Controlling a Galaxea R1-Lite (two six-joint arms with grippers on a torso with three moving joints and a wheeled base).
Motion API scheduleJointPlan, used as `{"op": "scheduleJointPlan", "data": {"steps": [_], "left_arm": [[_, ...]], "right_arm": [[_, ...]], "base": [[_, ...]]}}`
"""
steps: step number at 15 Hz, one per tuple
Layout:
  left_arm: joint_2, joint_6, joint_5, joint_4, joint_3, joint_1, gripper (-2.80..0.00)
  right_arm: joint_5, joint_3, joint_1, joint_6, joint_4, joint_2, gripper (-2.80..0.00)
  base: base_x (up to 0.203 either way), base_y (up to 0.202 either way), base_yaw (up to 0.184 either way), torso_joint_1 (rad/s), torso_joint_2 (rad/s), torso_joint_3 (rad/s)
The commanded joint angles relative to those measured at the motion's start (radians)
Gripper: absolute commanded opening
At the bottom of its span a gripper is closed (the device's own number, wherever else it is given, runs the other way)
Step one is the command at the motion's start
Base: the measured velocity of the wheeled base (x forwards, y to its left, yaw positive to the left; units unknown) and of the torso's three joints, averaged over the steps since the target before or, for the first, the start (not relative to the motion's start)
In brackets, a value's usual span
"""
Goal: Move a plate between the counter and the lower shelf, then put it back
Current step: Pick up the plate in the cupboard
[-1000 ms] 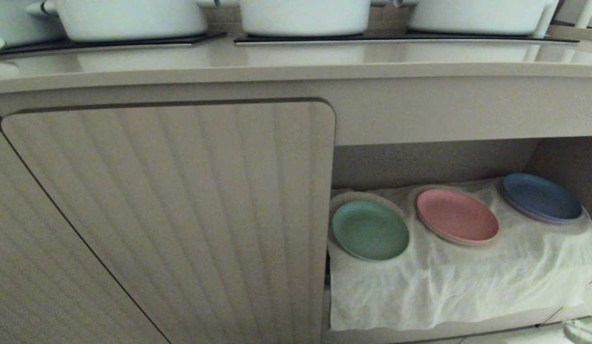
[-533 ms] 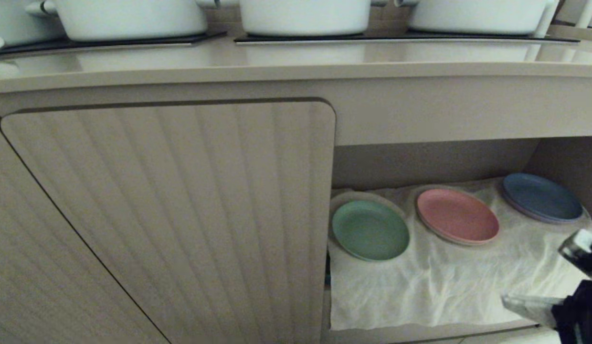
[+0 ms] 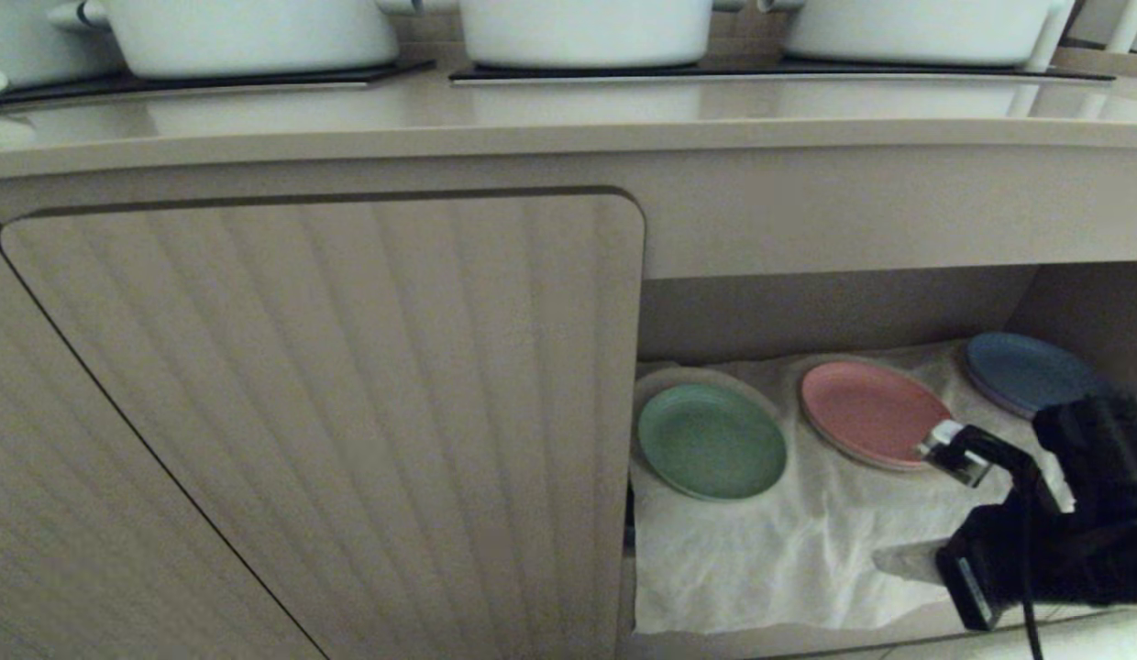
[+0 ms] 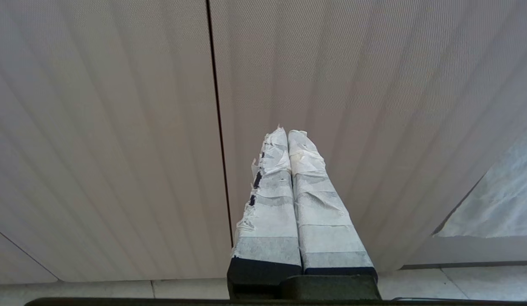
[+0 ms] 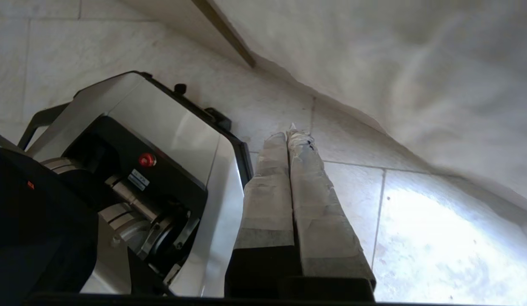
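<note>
fingers [image 5: 289, 144] pressed together (right gripper [image 5: 289, 136]), well apart from plate [image 3: 712, 441].

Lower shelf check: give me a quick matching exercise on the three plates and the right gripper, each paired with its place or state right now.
Column one:
1. plate
2. pink plate
3. blue plate
4. right gripper

Column two:
A. middle of the row on the white cloth
B. shut, holding nothing
C. nearest the ribbed cabinet door
D. far right of the lower shelf, partly hidden by the right arm

Pairs: 1-C, 2-A, 3-D, 4-B
</note>
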Motion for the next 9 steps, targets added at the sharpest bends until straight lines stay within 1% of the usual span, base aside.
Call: {"op": "scheduleJointPlan", "data": {"steps": [1, 3, 4, 6, 9], "left_arm": [[0.000, -0.001, 0.000, 0.000, 0.000, 0.000, -2.80], [0.000, -0.001, 0.000, 0.000, 0.000, 0.000, -2.80], [0.000, -0.001, 0.000, 0.000, 0.000, 0.000, -2.80], [0.000, -0.001, 0.000, 0.000, 0.000, 0.000, -2.80], [0.000, -0.001, 0.000, 0.000, 0.000, 0.000, -2.80]], "right_arm": [[0.004, -0.063, 0.024, 0.009, 0.001, 0.105, -2.80], [0.004, -0.106, 0.025, 0.041, 0.006, 0.145, -2.80], [0.004, -0.132, 0.027, 0.087, 0.007, 0.160, -2.80], [0.004, -0.164, 0.036, 0.139, 0.006, 0.192, -2.80], [0.004, -0.216, 0.046, 0.185, 0.002, 0.231, -2.80]], "base": [[0.000, 0.000, 0.000, 0.000, 0.00, 0.000], [0.000, 0.000, 0.000, 0.000, 0.00, 0.000], [0.000, 0.000, 0.000, 0.000, 0.00, 0.000], [0.000, 0.000, 0.000, 0.000, 0.00, 0.000], [0.000, 0.000, 0.000, 0.000, 0.00, 0.000]]}}
